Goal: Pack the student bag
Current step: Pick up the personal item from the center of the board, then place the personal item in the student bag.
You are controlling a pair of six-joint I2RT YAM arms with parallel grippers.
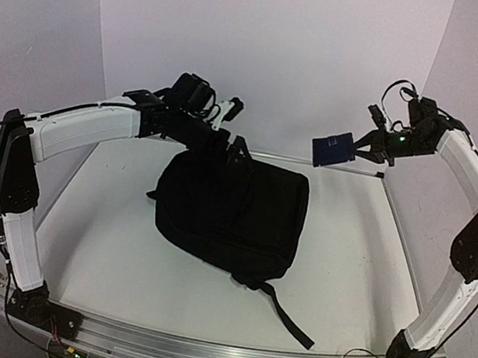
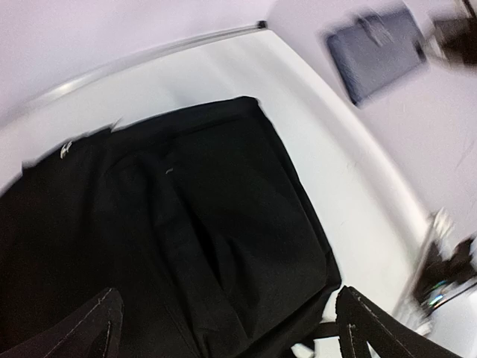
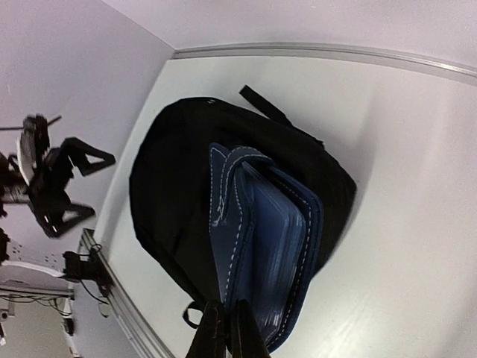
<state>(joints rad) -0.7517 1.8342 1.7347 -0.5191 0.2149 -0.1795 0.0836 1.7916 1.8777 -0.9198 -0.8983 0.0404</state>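
White table [image 1: 343, 267], student bag [image 1: 234, 214], blue pouch [image 1: 331, 150]

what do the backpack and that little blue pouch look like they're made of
Student bag: soft woven fabric, probably nylon or polyester, in matte black; it slumps and creases instead of holding a stiff shape.
Blue pouch: looks like leather or faux leather, dark blue with a slight sheen; pale contrast stitching runs along its folded edges. Real or synthetic cannot be told from here.
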